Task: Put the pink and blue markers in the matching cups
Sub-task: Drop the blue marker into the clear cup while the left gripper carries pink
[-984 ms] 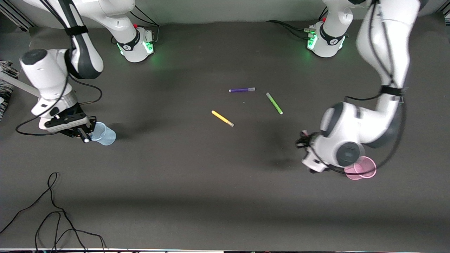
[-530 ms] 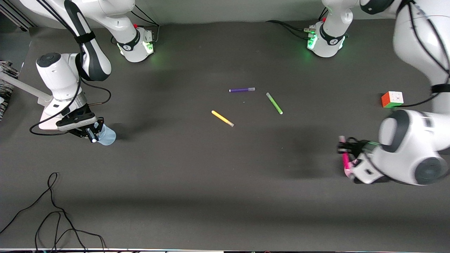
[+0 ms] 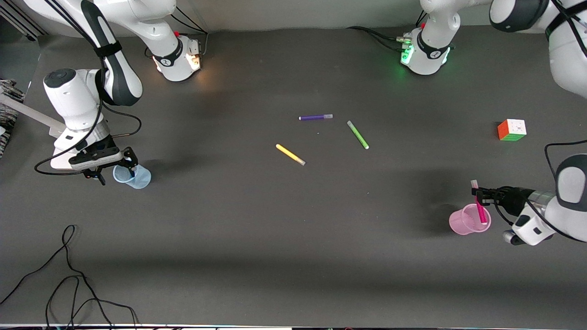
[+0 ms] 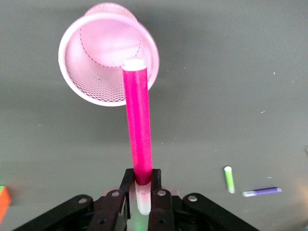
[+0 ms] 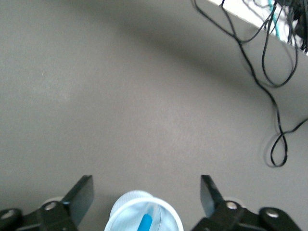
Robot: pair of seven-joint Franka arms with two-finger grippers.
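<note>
Both arms are well above the table: left tool (image 4: 140, 185) clamps pink marker (image 4: 138, 122) over pink cup (image 4: 107, 60).

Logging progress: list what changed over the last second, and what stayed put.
The left gripper swung toward the left arm's end of the table and now holds the pink marker over the pink cup. The right gripper opened, leaving the blue marker in the blue cup. Other pens unmoved.

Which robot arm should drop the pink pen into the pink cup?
The left one. Its left gripper already pinches the pink marker right over the pink cup. The right gripper is open at the blue cup.
</note>
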